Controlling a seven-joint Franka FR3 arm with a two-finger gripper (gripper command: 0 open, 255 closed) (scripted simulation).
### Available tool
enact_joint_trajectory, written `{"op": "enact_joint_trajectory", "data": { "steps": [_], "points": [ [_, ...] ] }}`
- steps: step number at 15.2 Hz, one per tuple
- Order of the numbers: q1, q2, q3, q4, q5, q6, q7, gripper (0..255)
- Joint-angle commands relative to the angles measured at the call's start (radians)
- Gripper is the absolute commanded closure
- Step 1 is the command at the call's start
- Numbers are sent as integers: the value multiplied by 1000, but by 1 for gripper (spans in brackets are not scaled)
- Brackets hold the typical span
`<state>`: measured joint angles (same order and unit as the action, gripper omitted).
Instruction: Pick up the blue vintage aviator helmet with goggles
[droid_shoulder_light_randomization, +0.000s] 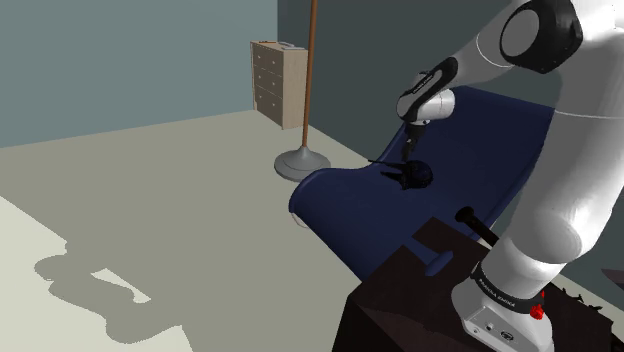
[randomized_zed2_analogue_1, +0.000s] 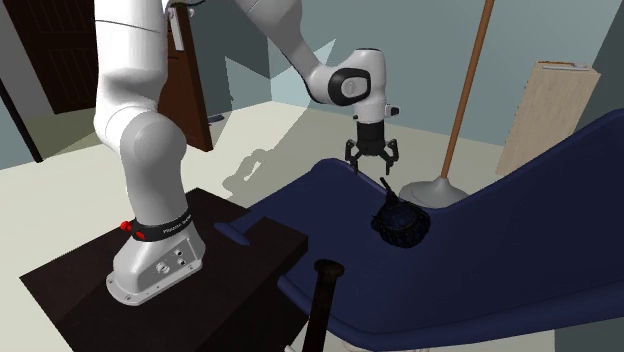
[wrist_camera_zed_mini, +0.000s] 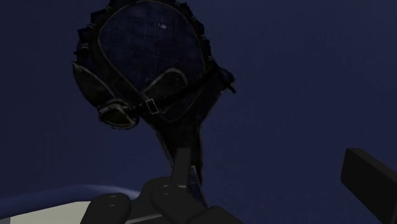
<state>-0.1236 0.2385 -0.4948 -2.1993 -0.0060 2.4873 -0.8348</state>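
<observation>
the helmet (wrist_camera_zed_mini: 149, 70) lies on the dark blue chair (randomized_zed2_analogue_1: 520, 250), just below the gripper (randomized_zed2_analogue_1: 372, 160), with its long axis running from the strap (wrist_camera_zed_mini: 184, 159) nearest the fingers (wrist_camera_zed_mini: 369, 181), past the goggles (wrist_camera_zed_mini: 137, 105), to the dome farthest from them. beyond the chair stand a lamp base (droid_shoulder_light_randomization: 300, 163), then a dresser (droid_shoulder_light_randomization: 279, 82) against the grey-blue wall (droid_shoulder_light_randomization: 120, 60). the gripper hangs above the helmet with its jaws spread wide, holding nothing and clear of it.
</observation>
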Motion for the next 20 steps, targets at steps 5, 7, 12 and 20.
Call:
{"op": "enact_joint_trajectory", "data": {
  "steps": [5,7,12,20],
  "points": [
    [-115,241,72,207,141,44,-150,0],
    [-141,288,89,255,159,46,-171,0],
    [-157,339,110,258,181,93,-181,0],
    [-165,365,121,261,192,117,-187,255]
  ]
}}
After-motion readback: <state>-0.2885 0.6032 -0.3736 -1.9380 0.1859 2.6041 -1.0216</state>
